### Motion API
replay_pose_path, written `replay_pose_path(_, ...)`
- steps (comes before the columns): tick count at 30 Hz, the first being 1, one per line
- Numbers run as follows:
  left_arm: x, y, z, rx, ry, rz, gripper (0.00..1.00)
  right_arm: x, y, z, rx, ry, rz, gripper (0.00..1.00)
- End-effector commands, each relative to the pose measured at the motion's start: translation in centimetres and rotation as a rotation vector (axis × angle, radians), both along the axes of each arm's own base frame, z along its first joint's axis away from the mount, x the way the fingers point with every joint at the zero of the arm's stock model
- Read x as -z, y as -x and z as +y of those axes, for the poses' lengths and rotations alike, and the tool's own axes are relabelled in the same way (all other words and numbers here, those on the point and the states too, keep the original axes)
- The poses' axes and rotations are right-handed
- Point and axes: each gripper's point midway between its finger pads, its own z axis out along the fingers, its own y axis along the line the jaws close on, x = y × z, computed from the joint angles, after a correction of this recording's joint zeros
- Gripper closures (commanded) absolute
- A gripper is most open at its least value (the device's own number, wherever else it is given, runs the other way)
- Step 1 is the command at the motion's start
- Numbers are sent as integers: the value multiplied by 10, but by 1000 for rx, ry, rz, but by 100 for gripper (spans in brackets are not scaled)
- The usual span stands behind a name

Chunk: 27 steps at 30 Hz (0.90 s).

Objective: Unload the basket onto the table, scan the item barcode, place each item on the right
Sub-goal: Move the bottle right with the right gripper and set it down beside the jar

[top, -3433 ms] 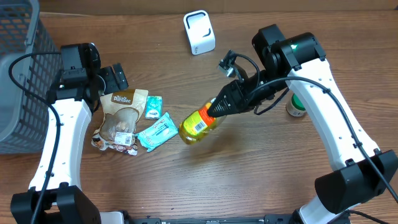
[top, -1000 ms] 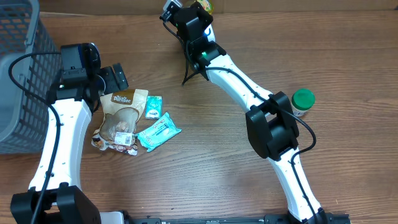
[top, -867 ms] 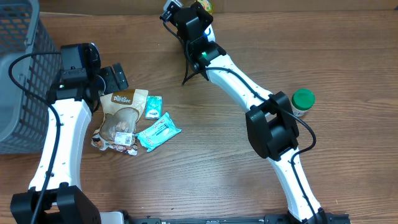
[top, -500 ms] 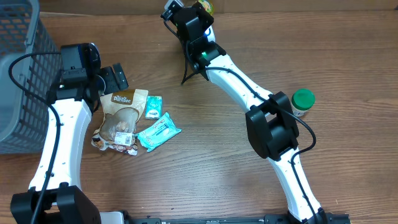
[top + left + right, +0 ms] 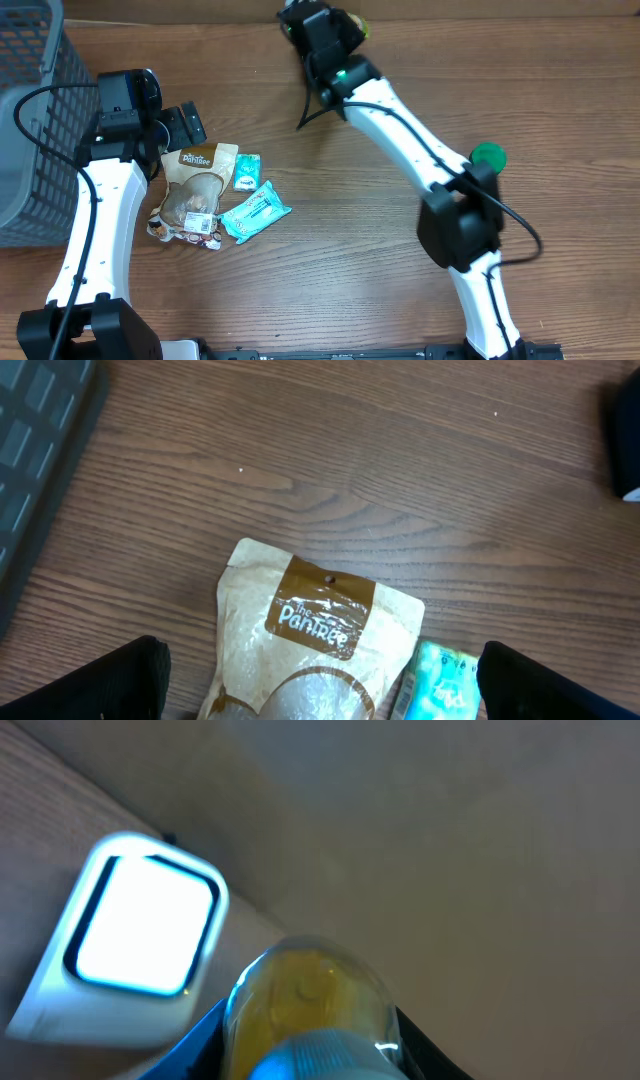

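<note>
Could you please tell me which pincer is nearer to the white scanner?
Right. The right pincer, gripping the yellow bottle, is just beside the scanner; the left pincer hangs open over the brown pouch, far away.

wooden table [image 5: 330, 280], plain brownish wall [image 5: 470, 830]

The pouch [image 5: 195, 185] lies at the table's [image 5: 350, 280] nine o'clock, basket [image 5: 30, 120] at ten, jar [image 5: 487, 155] at three, bottle [image 5: 305, 1005] at twelve.
</note>
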Motion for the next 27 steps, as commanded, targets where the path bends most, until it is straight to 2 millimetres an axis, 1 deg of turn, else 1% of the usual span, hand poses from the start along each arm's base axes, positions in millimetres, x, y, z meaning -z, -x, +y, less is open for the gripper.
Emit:
replay_pose_path(1,-1,-2,-1,6,0,-4,1,-68,17,-48,196,-260,-95,64)
replay_pose_path(3,-1,-2,-1,6,0,-4,0,-58,27,-67,274,-298,-46,66)
replay_pose_path(5,-1,-2,-1,6,0,-4,0,-35,40,-88,350,-332,56,67)
replay_pose_path(8,-1,-2,-1,6,0,-4,0,-5,57,-113,423,-372,211,67)
replay_pose_path(9,-1,-2,-1,6,0,-4,0,6,64,-125,462,-397,271,67)
replay_pose_path(10,-1,-2,-1,6,0,-4,0,14,70,-134,493,-422,316,67)
replay_pose_path(11,-1,-2,-1,6,0,-4,1,18,73,-141,513,-437,341,67)
replay_pose_path(13,-1,-2,-1,6,0,-4,0,27,80,-163,566,-483,406,67)
replay_pose_path(15,-1,-2,-1,6,0,-4,0,32,82,-178,588,-532,451,66)
replay_pose_path(18,-1,-2,-1,6,0,-4,1,39,82,-194,600,-626,504,63)
replay_pose_path(21,-2,-2,-1,6,0,-5,0,44,85,-212,626,-687,541,62)
replay_pose_path(24,-1,-2,-1,6,0,-4,0,54,91,-234,680,-692,563,61)
replay_pose_path(27,-1,-2,-1,6,0,-4,0,67,98,-244,712,-685,591,59)
